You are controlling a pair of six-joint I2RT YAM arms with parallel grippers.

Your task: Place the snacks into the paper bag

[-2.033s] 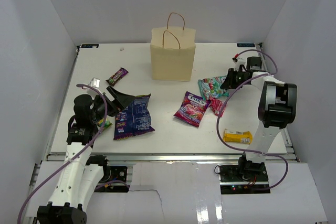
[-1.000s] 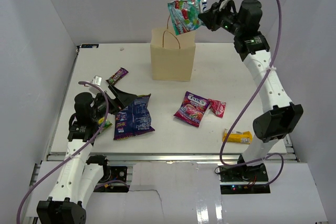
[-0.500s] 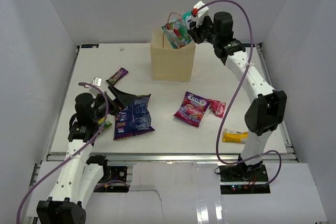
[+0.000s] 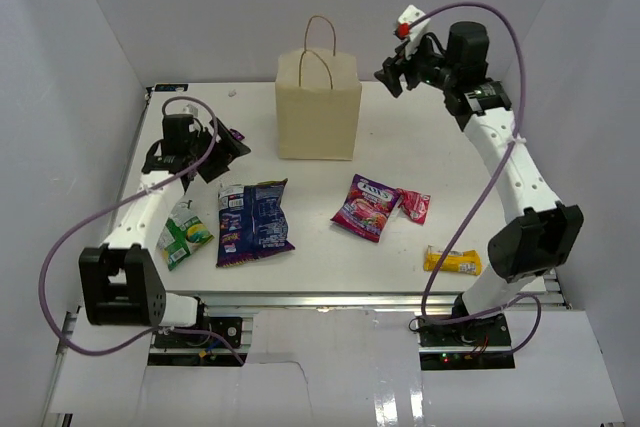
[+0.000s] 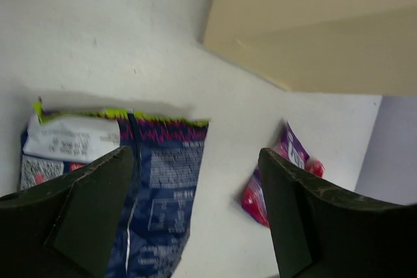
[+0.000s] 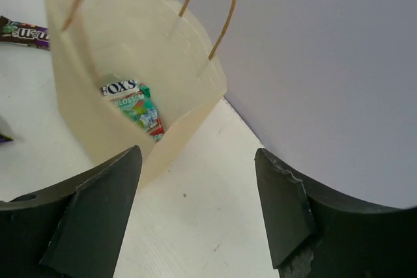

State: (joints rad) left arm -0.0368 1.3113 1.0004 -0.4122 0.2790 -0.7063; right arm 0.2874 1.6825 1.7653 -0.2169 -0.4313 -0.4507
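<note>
The tan paper bag (image 4: 318, 112) stands upright at the back of the table. The right wrist view looks into the paper bag (image 6: 124, 37), where the green-red candy bag (image 6: 135, 107) lies inside. My right gripper (image 4: 393, 75) hangs open and empty in the air to the bag's right (image 6: 197, 155). My left gripper (image 4: 222, 155) is open and empty above the table left of the bag (image 5: 195, 161), just past the top edge of the blue-purple bag (image 4: 253, 219) (image 5: 156, 187). The magenta bag (image 4: 366, 206) (image 5: 287, 167) lies mid-table.
A small pink packet (image 4: 414, 205) touches the magenta bag's right side. A yellow bar (image 4: 452, 262) lies front right, a green packet (image 4: 180, 235) front left. A dark purple bar (image 6: 23, 32) lies left of the paper bag, by my left gripper. White walls enclose the table.
My right gripper opened over the paper bag, dropped the green-red candy bag inside and drew back right. My left arm swung forward from the blue-purple bag. The paper bag shifted slightly left.
</note>
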